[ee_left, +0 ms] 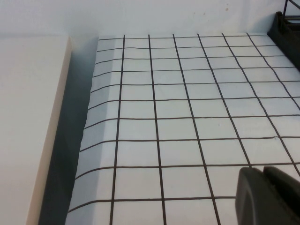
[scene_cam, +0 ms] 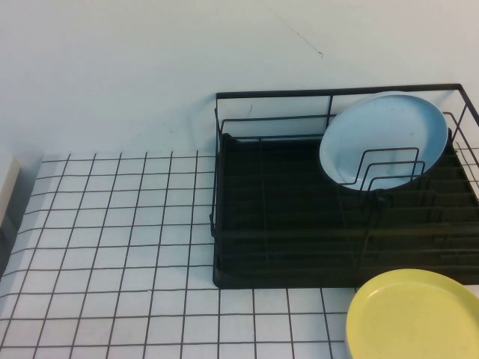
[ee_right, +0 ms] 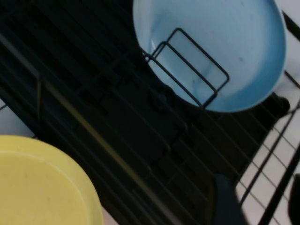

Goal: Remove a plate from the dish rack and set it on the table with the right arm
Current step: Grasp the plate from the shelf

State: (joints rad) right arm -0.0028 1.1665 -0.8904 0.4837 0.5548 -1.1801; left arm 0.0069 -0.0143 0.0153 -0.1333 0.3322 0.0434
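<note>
The right gripper [ee_right: 255,201] hovers above the dish rack [scene_cam: 284,217], its two dark fingers spread apart and holding nothing (only their tips show in the right wrist view). One light-blue plate [scene_cam: 385,138] leans on edge inside the rack, propped against upright wire loops [scene_cam: 385,168] at the rack's far right. One yellow plate [scene_cam: 415,318] lies flat just beside the rack's near right corner. The left gripper [ee_left: 267,194] hangs over the table [scene_cam: 112,247] well left of the rack, fingers pressed together, empty.
</note>
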